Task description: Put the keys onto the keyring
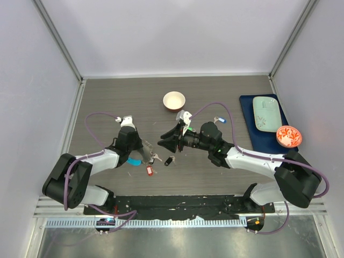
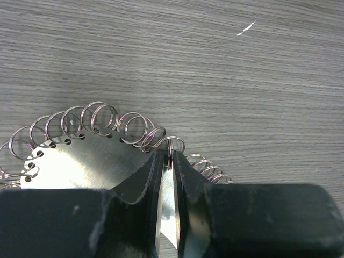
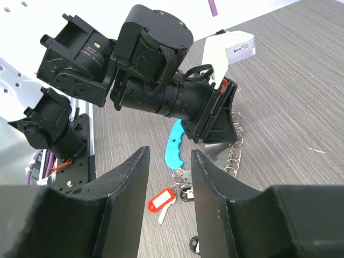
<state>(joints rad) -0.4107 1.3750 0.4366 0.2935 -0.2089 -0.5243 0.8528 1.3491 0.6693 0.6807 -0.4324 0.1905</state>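
Note:
The keyring [image 2: 80,161] is a shiny metal plate edged with several small wire rings, bearing a curved bright-blue handle [image 3: 174,145]. My left gripper [image 2: 169,157] is shut on the plate's edge at one small ring and holds it on the table. It also shows in the top view [image 1: 144,148]. A red-tagged key [image 3: 161,201] and a black-tagged key [image 3: 186,193] lie clustered by the blue handle. Another black-tagged key [image 1: 169,160] lies apart. My right gripper [image 3: 169,161] is open and empty, hovering just right of the keyring [image 1: 163,141].
A blue-tagged key [image 1: 219,120] lies behind the right arm. A small white bowl [image 1: 174,100] stands at the back centre. A blue mat [image 1: 252,134] at the right carries a pale green plate [image 1: 266,113] and a red patterned bowl [image 1: 288,136].

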